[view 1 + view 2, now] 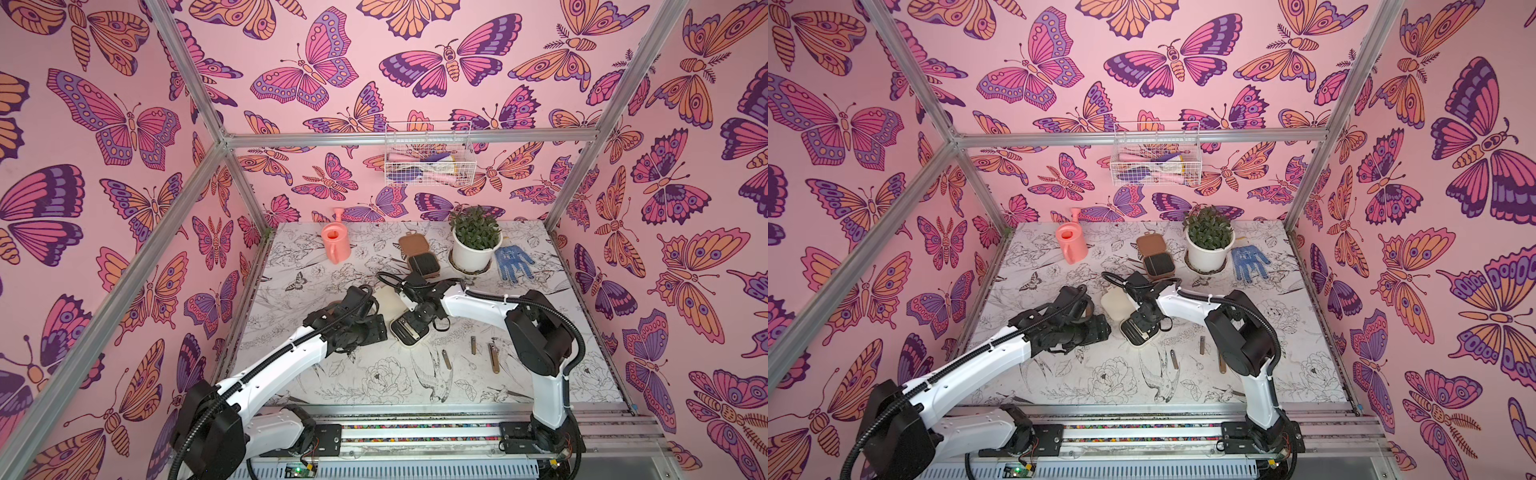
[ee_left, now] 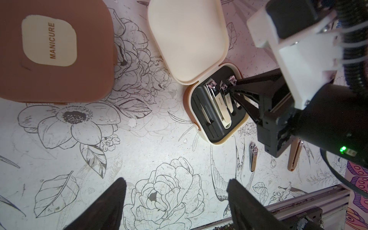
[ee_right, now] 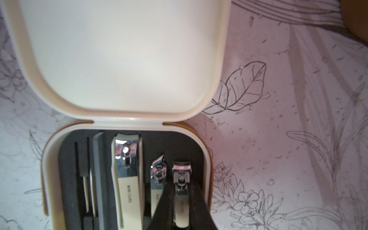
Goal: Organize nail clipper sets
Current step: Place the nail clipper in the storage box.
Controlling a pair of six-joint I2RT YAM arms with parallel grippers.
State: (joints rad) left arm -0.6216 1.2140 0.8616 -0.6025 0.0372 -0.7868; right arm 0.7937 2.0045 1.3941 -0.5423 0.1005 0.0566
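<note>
The cream case (image 3: 119, 59) lies open in the middle of the table, its black-lined base (image 1: 409, 332) holding a large clipper (image 3: 127, 179), a smaller one and slim tools. My right gripper (image 3: 180, 191) is shut on a small nail clipper (image 3: 181, 199), over the tray's outer slot. A closed brown case (image 2: 59, 79) with a MANICURE patch lies beside my left arm. My left gripper (image 2: 176, 180) hangs open above bare table, nothing between its fingers. A second brown case (image 1: 417, 255) stands open at the back. Three loose tools (image 1: 473, 345) lie near the right arm.
At the back of the table stand a pink watering can (image 1: 336, 245), a potted plant (image 1: 476, 245) in a white pot and a blue dotted glove (image 1: 512, 259). A wire basket (image 1: 428, 162) hangs on the back wall. A metal rail runs along the front edge.
</note>
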